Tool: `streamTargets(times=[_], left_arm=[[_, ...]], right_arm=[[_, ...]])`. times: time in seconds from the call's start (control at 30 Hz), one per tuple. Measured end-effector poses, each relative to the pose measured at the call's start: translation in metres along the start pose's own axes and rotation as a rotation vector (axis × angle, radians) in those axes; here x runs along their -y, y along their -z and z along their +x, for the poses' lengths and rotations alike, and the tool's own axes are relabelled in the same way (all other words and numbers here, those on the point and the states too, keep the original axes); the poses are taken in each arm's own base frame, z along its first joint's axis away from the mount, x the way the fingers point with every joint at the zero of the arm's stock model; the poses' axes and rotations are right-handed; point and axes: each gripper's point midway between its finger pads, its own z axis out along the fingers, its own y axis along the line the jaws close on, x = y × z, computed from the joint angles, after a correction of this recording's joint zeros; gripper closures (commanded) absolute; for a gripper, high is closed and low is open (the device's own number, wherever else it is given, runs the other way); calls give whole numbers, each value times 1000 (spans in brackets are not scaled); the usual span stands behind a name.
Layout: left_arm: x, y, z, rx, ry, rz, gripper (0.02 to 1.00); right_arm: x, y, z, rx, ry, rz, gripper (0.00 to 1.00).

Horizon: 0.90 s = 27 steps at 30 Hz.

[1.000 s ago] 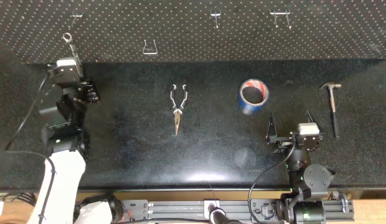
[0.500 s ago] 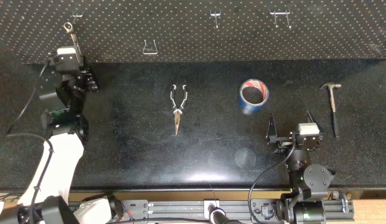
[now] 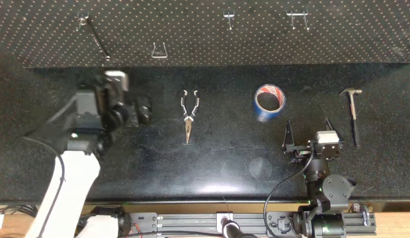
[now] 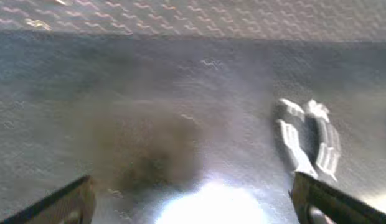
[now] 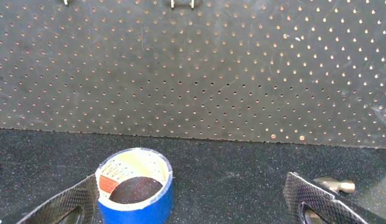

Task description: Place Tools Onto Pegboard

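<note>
Has the wrench (image 3: 96, 38) hanging by its end from the pegboard (image 3: 192, 26), the spread, empty left gripper (image 4: 193, 202) aimed at the pliers (image 4: 291, 144), presumably next, the right gripper (image 5: 199, 199) resting spread.

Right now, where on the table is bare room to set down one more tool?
Widest bare patch: the table between the pliers and the arm bases. Also free: between pliers and tape roll. Tighter: between tape roll and hammer, near the right hand. Crowded: left hand beside the pliers.
</note>
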Motion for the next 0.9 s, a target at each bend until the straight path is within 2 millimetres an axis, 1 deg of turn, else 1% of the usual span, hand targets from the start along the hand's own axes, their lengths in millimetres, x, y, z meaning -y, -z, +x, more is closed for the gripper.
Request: streamTargets(times=[0.03,0.07,0.1,0.13,0.17,0.2,0.23,0.27,0.3,0.33,0.37,0.4,0.47,0.57,0.63,0.8,0.83,0.9], left_arm=[[28,12,29,-115,30,35,25],[58,23,71,-282,76,71,25],[64,32,100,-441,136,24,25],[81,43,118,-615,131,-28,25],[101,43,105,-676,114,-53,25],[114,35,84,-689,113,-72,25],[117,30,74,-708,118,-102,23],[128,1,53,-726,124,-136,25],[131,-14,49,-773,127,-180,25],[134,-32,41,-768,124,-197,25],[132,-46,40,-770,114,-225,25],[125,-55,46,-779,100,-266,25],[118,-72,49,-771,86,-307,25],[118,-99,47,-726,80,-307,25],[119,-109,47,-712,80,-298,25],[123,-113,44,-680,62,-295,25],[125,-122,42,-635,72,-270,25],[121,-124,50,-606,89,-262,25]], right_arm=[[0,0,0,-1,0,1,25],[0,0,0,-1,0,1,25],[0,0,0,1,0,0,25],[0,0,0,0,0,2,25],[1,0,0,1,0,3,25],[1,0,-1,3,0,4,25],[1,0,0,1,0,4,25],[1,0,0,0,0,4,25],[1,0,0,1,0,4,25],[1,0,0,0,0,4,25],[1,0,0,0,0,4,25],[1,0,0,-1,0,4,25],[1,0,0,-1,0,4,25],[1,0,0,-1,0,4,25],[1,0,0,-1,0,4,25],[1,0,0,-1,0,4,25],[1,0,0,-1,0,4,25],[1,0,0,-1,0,4,25]])
